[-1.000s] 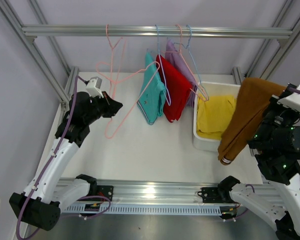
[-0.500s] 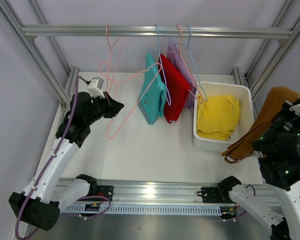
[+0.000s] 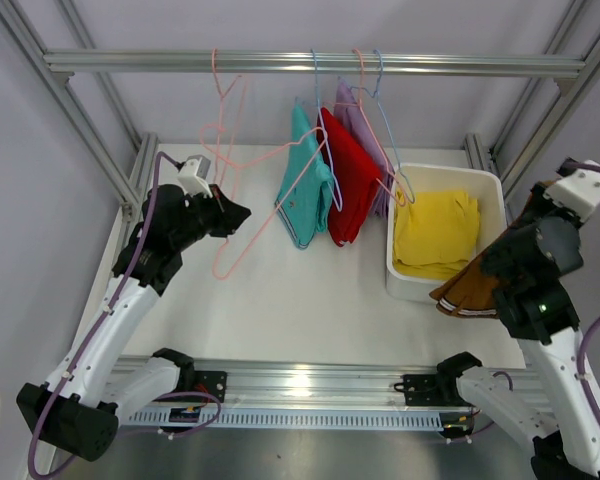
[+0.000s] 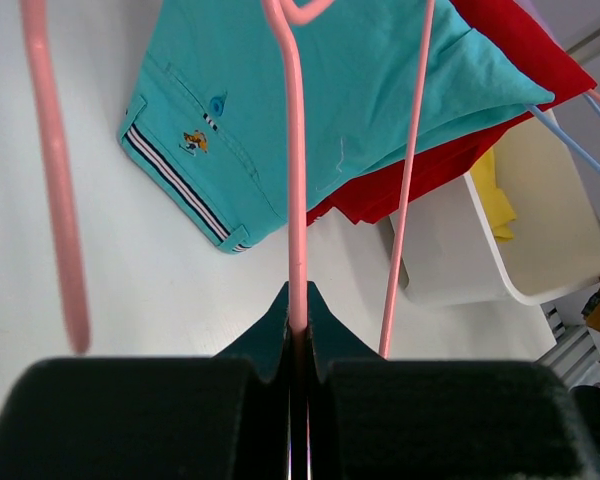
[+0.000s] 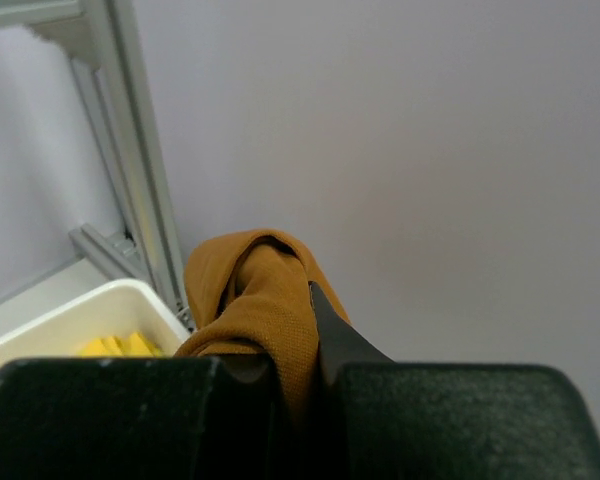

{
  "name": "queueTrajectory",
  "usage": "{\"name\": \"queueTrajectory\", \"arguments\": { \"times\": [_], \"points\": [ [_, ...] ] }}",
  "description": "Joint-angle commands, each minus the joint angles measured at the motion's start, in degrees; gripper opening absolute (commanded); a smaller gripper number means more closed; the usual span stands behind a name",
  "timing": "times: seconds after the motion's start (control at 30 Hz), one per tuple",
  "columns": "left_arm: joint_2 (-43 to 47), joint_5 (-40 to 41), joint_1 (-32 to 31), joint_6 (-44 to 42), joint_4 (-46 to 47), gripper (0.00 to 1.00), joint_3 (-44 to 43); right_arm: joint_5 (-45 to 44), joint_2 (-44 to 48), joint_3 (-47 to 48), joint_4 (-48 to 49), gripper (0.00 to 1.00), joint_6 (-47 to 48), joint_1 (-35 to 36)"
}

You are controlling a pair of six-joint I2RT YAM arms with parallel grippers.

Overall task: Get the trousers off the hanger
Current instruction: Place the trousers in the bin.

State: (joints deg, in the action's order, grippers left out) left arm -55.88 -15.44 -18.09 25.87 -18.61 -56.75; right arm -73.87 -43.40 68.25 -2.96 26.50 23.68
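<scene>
Claws both closed: left claw (image 4: pixel 298 305), stretched forward, pinches the pink hanger (image 4: pixel 296 190); right claw (image 5: pixel 296 335), raised, clamps brown trousers (image 5: pixel 248 285).

Right claw (image 5: pixel 292 352) clamped on brown trousers (image 5: pixel 263 290), white bin (image 5: pixel 85 312) with yellow trousers (image 5: pixel 120 346) lower left

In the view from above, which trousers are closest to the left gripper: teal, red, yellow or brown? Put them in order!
From the left gripper, holding a pink hanger:
1. Teal trousers, hanging just right of it.
2. Red trousers, hanging beside the teal.
3. Yellow trousers, in the white bin.
4. Brown trousers, far right, past the bin.
</scene>
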Motion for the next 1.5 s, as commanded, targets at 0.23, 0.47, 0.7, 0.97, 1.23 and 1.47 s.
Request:
{"name": "queueTrajectory", "arguments": {
  "times": [0.23, 0.47, 0.7, 0.97, 1.23, 1.47],
  "points": [
    [0.2, -1.6, -0.5, -0.6, 1.8, 0.00, -2.8, 4.8, -17.8, 5.2, -2.7, 0.00, -14.2, -0.1],
    [0.5, -1.7, -0.5, -0.7, 1.6, 0.00, -3.0, 8.0, -28.3, 4.9, -4.7, 0.00, -21.9, -0.6],
    [0.7, -2.0, -0.6, -0.6, 1.6, 0.01, -2.9, 15.1, -35.5, 5.0, -7.6, 0.00, -30.9, -3.3],
    [0.9, -2.4, -0.6, -0.6, 1.6, 0.00, -3.1, 23.8, -42.5, 7.6, -9.2, 0.00, -37.2, -4.3],
    [0.9, -2.9, -0.5, -0.6, 1.6, 0.01, -3.1, 28.3, -49.2, 9.8, -9.9, 0.00, -41.4, -4.3],
    [0.9, -3.6, -0.6, -0.4, 1.7, 0.01, -3.1, 29.8, -53.5, 11.4, -9.6, 0.00, -42.8, -4.3]
  ]
}}
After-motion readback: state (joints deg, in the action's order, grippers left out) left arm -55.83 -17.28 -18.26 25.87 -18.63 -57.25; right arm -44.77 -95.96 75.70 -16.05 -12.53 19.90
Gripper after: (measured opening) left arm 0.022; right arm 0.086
